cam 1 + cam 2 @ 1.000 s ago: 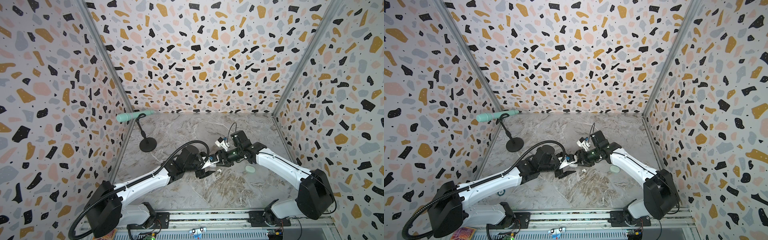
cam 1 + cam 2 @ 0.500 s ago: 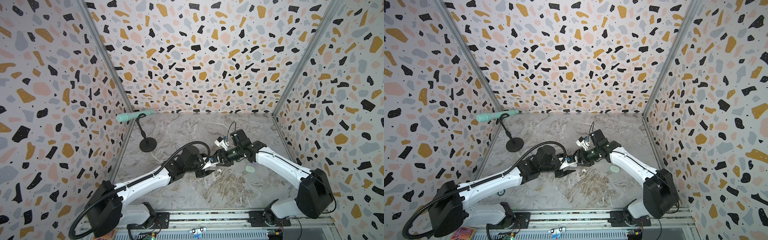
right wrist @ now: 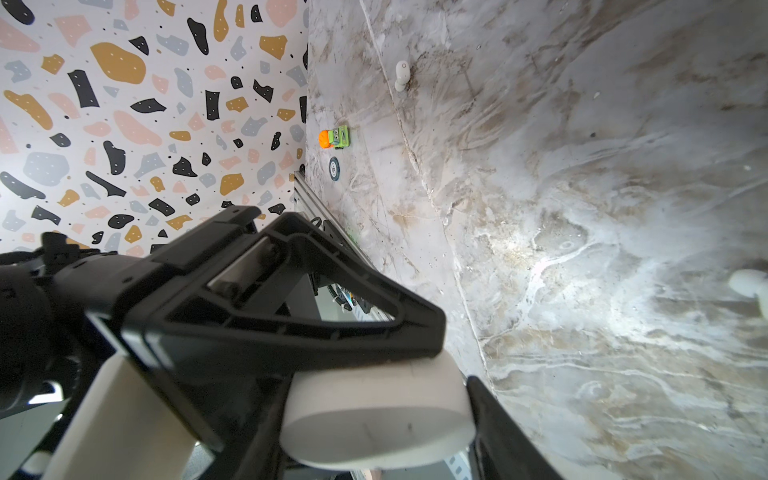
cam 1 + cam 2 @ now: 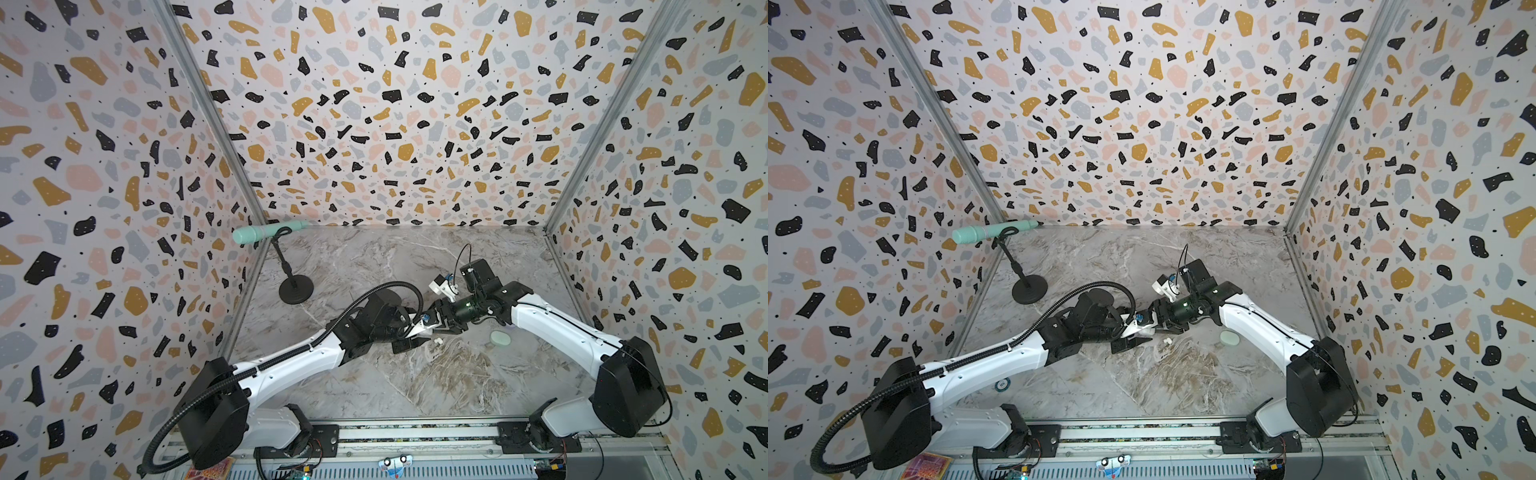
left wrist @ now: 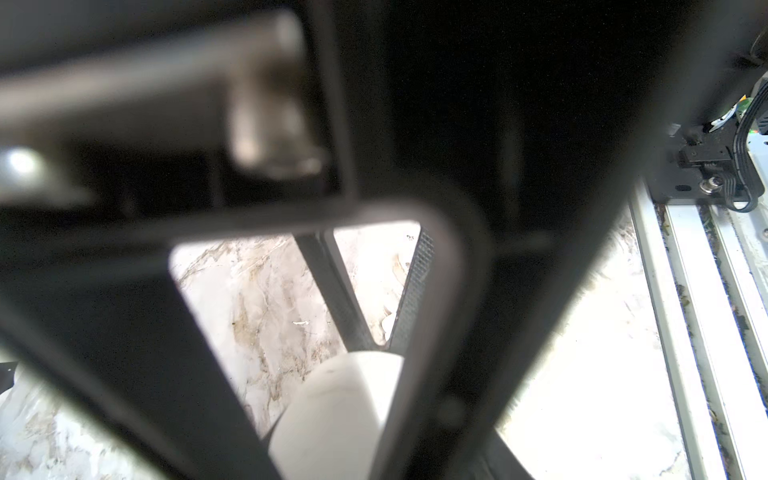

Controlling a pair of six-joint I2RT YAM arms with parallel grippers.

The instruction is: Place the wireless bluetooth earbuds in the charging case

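Left gripper [image 4: 409,341] is hovering well above the table, left of the mint case [image 4: 500,338], jaws about half open (gripping anything? cannot tell). Right gripper [image 3: 454,357] is clamping the white charging case [image 3: 374,411], its oval end facing the wrist camera and its contents hidden. One white earbud [image 4: 437,340] is lying on the marble just left of the mint case, too tiny to read its heading.

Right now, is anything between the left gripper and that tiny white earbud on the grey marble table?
Nothing visible does. In both top views the tiny white earbud lies on the grey marble table, just past the left gripper, bare tabletop between them. The right gripper hovers close beside it.
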